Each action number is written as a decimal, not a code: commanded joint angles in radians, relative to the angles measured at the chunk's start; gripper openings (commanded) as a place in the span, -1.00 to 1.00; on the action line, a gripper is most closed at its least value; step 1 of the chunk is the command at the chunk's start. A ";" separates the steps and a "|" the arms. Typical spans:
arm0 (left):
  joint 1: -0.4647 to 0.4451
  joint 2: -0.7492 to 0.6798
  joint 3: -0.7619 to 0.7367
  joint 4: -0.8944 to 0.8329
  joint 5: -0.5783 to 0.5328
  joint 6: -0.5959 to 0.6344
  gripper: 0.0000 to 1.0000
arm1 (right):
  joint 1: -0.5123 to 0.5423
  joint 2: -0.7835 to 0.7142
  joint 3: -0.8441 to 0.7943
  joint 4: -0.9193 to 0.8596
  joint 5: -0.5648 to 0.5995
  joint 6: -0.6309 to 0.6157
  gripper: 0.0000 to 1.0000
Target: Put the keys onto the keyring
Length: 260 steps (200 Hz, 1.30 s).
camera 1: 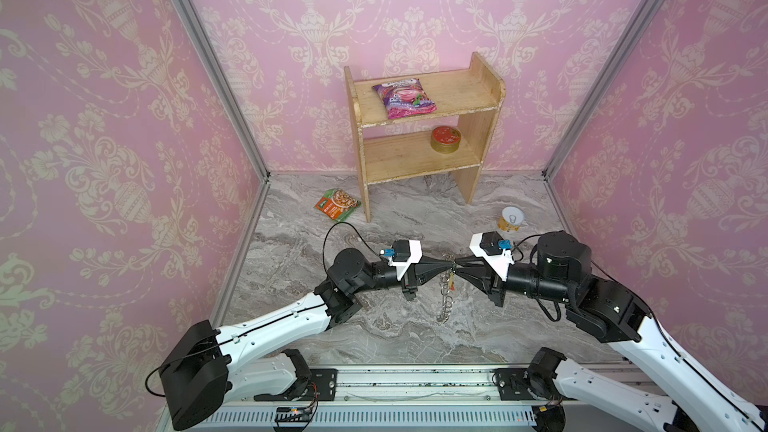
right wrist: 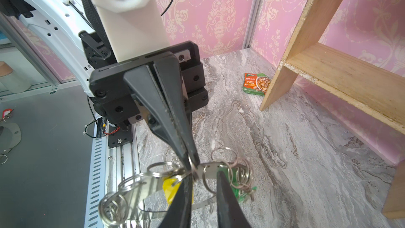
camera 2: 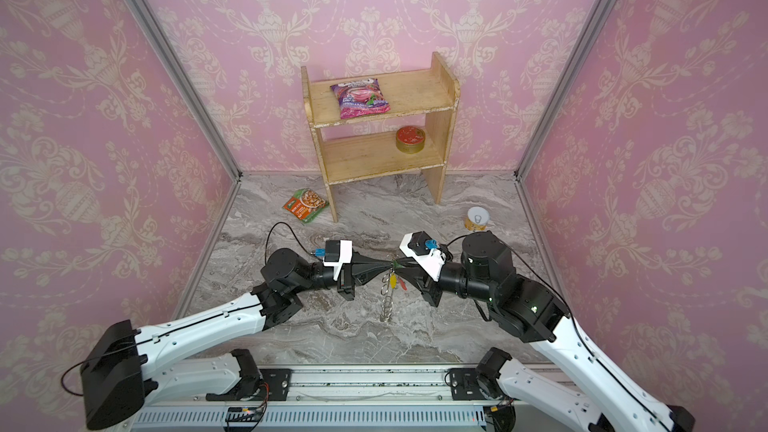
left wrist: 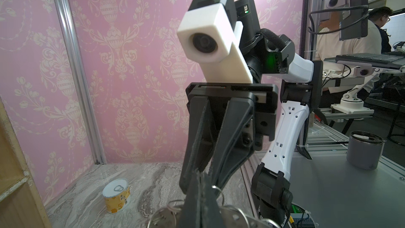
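Note:
The keyring (camera 1: pixel 445 303) hangs edge-on above the marble floor at the middle in both top views, a grey metal plate (right wrist: pixel 151 185) rimmed with wire loops. On it hang keys with a yellow tag (right wrist: pixel 169 188), a green tag (right wrist: pixel 237 185) and a red tag (camera 2: pixel 402 283). My left gripper (camera 1: pixel 446 261) is shut on the plate's upper edge (left wrist: pixel 162 216). My right gripper (right wrist: pixel 205 185) faces it tip to tip. Its fingers (right wrist: pixel 228 200) stand a little apart, with a wire loop and part of the plate between them.
A wooden shelf (camera 1: pixel 424 130) stands at the back, with a purple packet (camera 1: pixel 405 98) on its top board and a gold tin (camera 1: pixel 445 140) below. On the floor lie a green-orange packet (camera 1: pixel 337 204) by the shelf's left leg and a yellow can (camera 1: pixel 512 219) at the right.

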 commanded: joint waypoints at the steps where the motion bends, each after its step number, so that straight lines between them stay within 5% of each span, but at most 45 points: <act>1: 0.007 -0.001 0.024 0.022 0.027 -0.010 -1.00 | -0.005 -0.003 -0.014 0.029 -0.033 0.031 -0.60; 175: 0.007 0.011 0.028 0.021 0.051 -0.032 -1.00 | -0.005 -0.019 -0.044 0.095 -0.071 0.061 -1.00; 228: 0.007 -0.022 0.029 -0.091 0.015 0.002 -1.00 | -0.005 0.021 0.024 -0.062 -0.028 0.002 -1.00; 260: 0.007 -0.089 0.028 -0.266 -0.053 0.063 -0.58 | -0.006 0.058 0.062 -0.163 -0.006 -0.027 -1.00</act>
